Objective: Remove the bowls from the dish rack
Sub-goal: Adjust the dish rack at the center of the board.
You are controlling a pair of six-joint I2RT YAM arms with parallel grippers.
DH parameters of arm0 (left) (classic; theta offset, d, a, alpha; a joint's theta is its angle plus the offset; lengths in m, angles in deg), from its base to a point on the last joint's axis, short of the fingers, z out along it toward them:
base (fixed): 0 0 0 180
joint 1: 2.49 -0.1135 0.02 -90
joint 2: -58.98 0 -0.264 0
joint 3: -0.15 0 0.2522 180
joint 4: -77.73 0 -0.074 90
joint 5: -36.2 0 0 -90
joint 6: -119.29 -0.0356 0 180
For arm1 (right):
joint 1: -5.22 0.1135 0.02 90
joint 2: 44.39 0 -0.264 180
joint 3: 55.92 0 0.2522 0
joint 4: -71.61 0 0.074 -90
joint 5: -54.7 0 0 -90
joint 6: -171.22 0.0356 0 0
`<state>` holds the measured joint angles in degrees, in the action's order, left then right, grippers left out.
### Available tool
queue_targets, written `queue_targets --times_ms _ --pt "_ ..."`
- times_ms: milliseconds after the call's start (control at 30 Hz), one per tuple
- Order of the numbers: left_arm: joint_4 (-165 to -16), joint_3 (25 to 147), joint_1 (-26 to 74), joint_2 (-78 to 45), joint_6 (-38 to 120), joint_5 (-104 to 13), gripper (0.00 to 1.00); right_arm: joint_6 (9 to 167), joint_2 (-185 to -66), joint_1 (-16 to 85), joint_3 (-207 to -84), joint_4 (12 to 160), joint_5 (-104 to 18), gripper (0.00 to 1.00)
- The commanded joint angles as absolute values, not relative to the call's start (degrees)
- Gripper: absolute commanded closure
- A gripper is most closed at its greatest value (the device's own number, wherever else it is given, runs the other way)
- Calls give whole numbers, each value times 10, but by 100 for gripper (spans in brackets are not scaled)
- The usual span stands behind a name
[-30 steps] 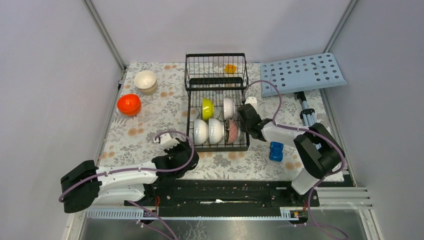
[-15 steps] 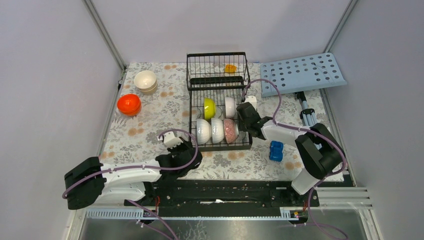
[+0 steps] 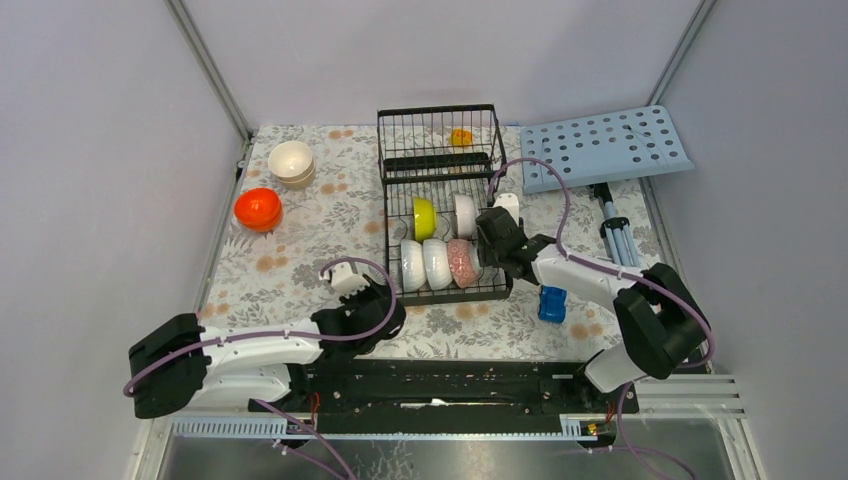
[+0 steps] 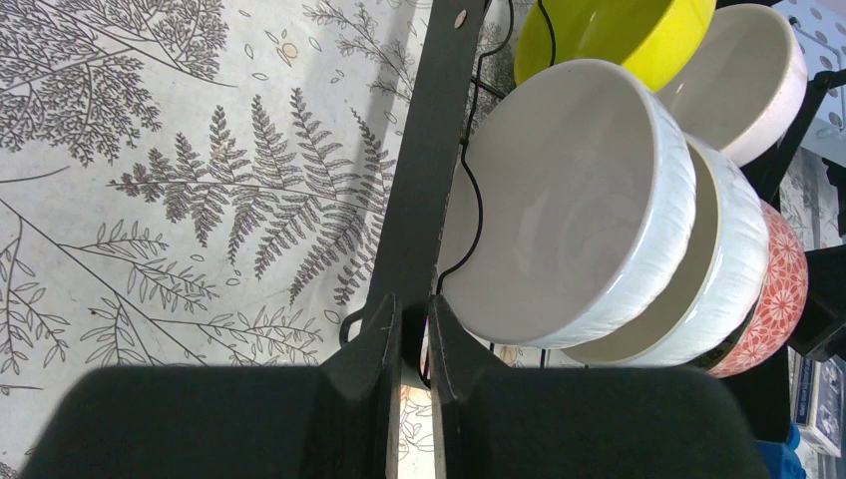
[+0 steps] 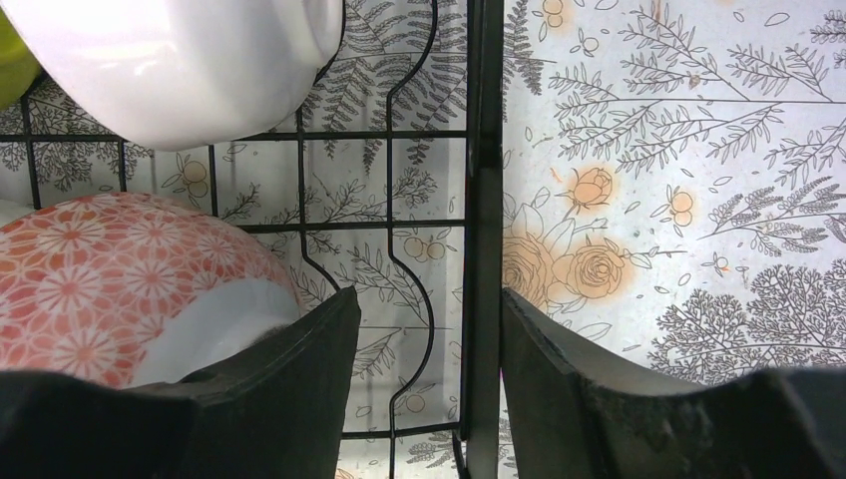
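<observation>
The black wire dish rack stands mid-table. On its flat base are a yellow-green bowl, a white bowl, two white ribbed bowls and a pink-speckled bowl. My left gripper is at the rack's front-left corner; in the left wrist view it is shut on the rack's black side bar, beside a white bowl. My right gripper is open and straddles the rack's right rim bar, next to the pink-speckled bowl.
An orange bowl and stacked cream bowls sit on the cloth at the far left. A light-blue perforated board leans at the back right. A blue object lies right of the rack. A small orange item sits in the raised basket.
The dish rack with its bowls has slid a little to the right. Both grippers have moved right with it, staying at its left and right edges.
</observation>
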<state>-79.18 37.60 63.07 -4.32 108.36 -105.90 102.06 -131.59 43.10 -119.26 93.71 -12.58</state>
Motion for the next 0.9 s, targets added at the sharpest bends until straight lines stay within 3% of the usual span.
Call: queue_targets --times_ms 0,533,867 --pt "-800 376 653 -50 1105 -921 100 1036 -1273 452 -1182 940 -118 40" --pt "-783 374 653 -27 1105 -930 99 1046 -1131 449 -1143 1007 -95 38" --pt "-751 376 653 -1 1100 -942 92 1067 -989 449 -1104 1011 -208 34"
